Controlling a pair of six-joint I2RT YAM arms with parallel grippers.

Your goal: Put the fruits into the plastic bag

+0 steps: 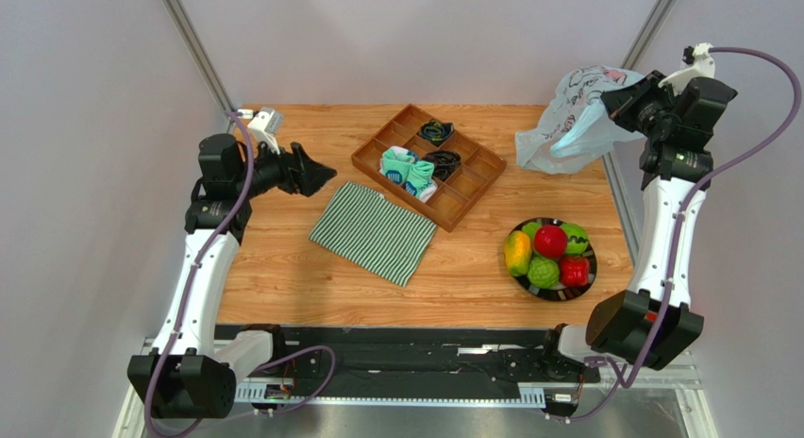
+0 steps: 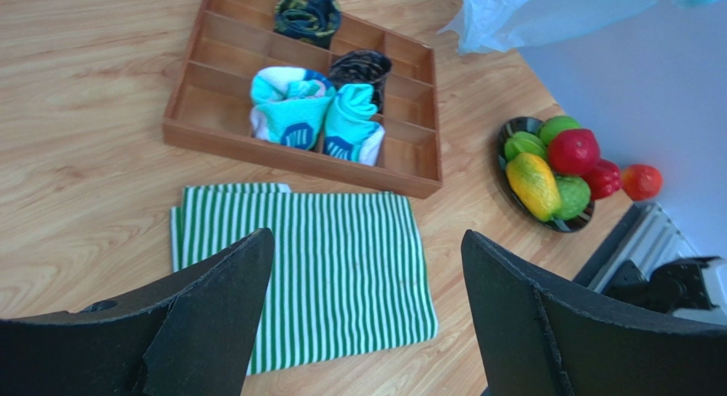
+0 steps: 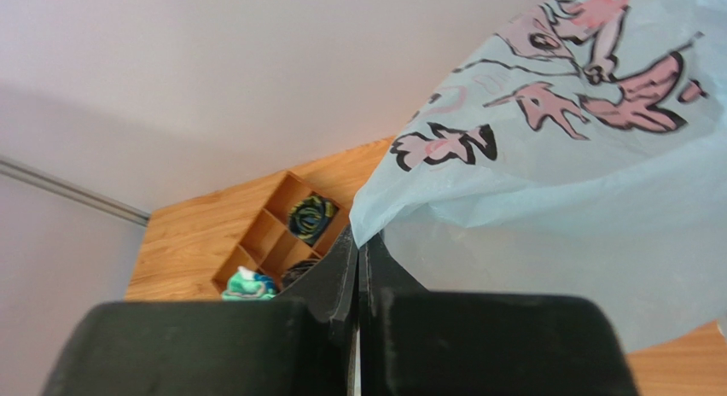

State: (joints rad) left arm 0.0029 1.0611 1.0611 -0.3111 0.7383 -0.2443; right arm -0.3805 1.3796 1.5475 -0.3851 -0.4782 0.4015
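The fruits (image 1: 549, 254) lie on a black plate (image 1: 587, 285) at the front right: red round ones, green ones and a yellow-orange one. They also show in the left wrist view (image 2: 559, 165). The pale-blue plastic bag (image 1: 566, 126) with pink-and-black print hangs lifted at the back right, its lower end on the table. My right gripper (image 1: 613, 100) is shut on its top edge; the bag fills the right wrist view (image 3: 563, 183) above the closed fingertips (image 3: 341, 255). My left gripper (image 1: 321, 172) is open and empty, held above the table's left side.
A green-and-white striped cloth (image 1: 375, 232) lies flat at the table's middle. A brown wooden divider tray (image 1: 472, 193) with teal socks (image 1: 408, 171) and dark socks stands behind it. The wooden table's right edge runs close beside the plate.
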